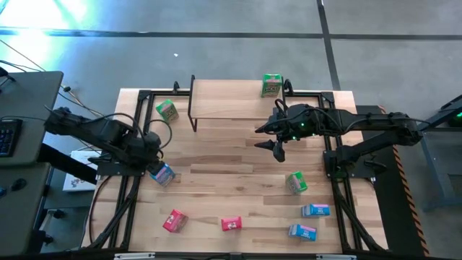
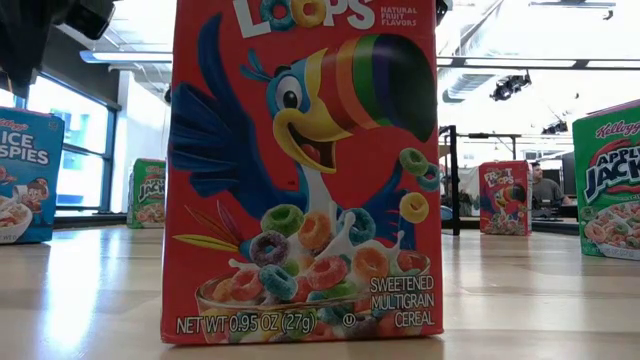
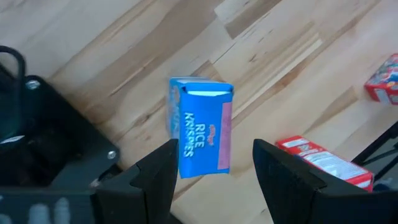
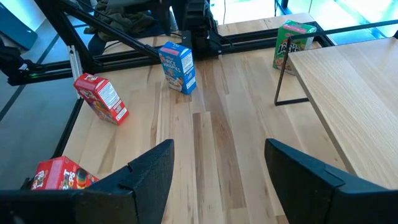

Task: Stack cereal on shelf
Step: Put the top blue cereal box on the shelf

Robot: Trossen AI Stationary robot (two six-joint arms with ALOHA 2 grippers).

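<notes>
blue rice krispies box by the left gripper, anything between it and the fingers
Nothing visible does. In the left wrist view the blue box stands upright on the tabletop just ahead of the open left gripper, roughly in line with the gap between its fingers, with a red box to its right.

Grey desk (image 1: 29, 108) with keyboard (image 1: 6, 137) beside wooden table (image 1: 216, 188)

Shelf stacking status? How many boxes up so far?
One green box stands on the shelf. Left pincer hangs open over a blue box on the table; right pincer open, holding nothing. Seven more boxes wait on the table.
</notes>
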